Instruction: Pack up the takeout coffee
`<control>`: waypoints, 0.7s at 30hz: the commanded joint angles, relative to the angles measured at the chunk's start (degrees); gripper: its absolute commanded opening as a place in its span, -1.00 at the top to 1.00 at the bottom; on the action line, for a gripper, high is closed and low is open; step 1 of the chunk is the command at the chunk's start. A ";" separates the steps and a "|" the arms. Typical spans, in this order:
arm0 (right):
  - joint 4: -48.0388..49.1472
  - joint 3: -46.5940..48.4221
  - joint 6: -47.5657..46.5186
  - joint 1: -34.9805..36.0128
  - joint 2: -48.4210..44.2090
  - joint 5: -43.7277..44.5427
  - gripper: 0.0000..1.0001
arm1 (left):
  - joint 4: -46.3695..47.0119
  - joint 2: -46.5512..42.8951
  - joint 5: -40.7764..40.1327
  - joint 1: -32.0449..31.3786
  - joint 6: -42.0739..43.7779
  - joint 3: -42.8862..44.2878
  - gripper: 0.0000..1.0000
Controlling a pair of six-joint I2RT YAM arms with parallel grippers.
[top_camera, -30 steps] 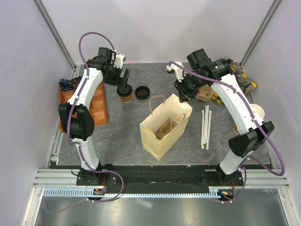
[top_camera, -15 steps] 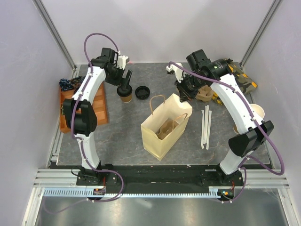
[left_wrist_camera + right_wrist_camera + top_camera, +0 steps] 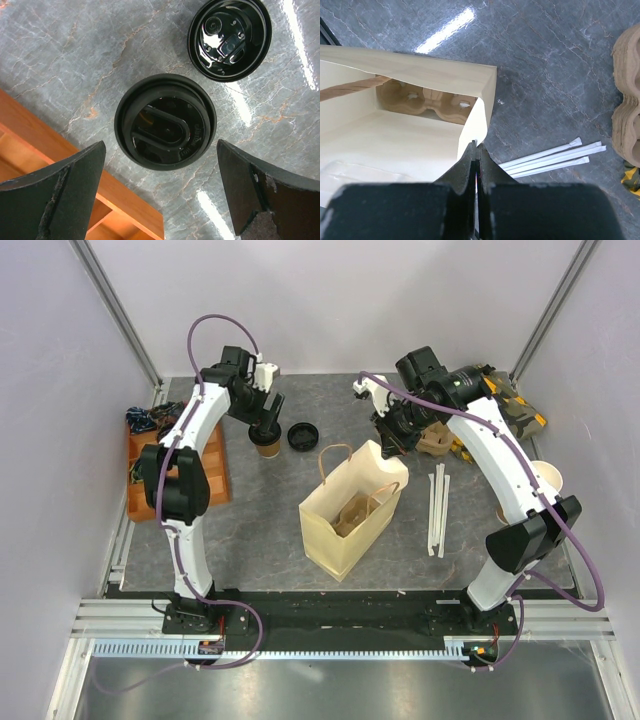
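The takeout coffee [image 3: 266, 443], a small brown cup with a black lid [image 3: 165, 121], stands upright on the grey table left of the tan paper bag [image 3: 350, 510]. My left gripper [image 3: 264, 418] hangs open right above it, one finger [image 3: 75, 175] on each side of the lid, not touching it. My right gripper [image 3: 388, 443] is shut on the far right rim of the bag [image 3: 480, 107], with the paper pinched between its fingertips [image 3: 476, 147]. The bag stands open, with a brown cup carrier [image 3: 425, 100] at its bottom.
A loose black lid [image 3: 302, 435] lies just right of the cup. An orange wooden tray [image 3: 205, 465] sits to the cup's left. Wrapped straws [image 3: 437, 508] lie right of the bag, near a stack of pulp carriers [image 3: 435, 437]. Pale paper cups [image 3: 545, 478] stand at the right edge.
My right gripper has closed on the bag's rim. The left gripper has shifted a little to the right and settled over the cup, still open.
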 commanded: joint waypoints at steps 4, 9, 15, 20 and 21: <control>-3.69 0.07 0.90 0.00 -0.62 -0.04 1.00 | 2.97 1.23 -0.10 -1.23 3.24 -0.99 -1.00; -3.78 0.60 0.98 0.00 -0.27 0.22 1.00 | 4.20 1.85 -1.42 -1.23 3.50 -2.83 -1.00; -3.69 0.51 1.07 0.08 -0.27 0.40 1.00 | 5.25 2.37 -2.47 -1.40 4.38 -3.53 -0.99; -3.78 0.51 0.98 0.00 -0.09 0.22 1.00 | 5.87 1.41 -3.00 -1.84 4.65 -4.06 -0.96; -3.78 0.51 0.98 0.00 0.00 0.05 1.00 | 5.87 1.06 -2.92 -1.93 4.56 -4.06 -0.96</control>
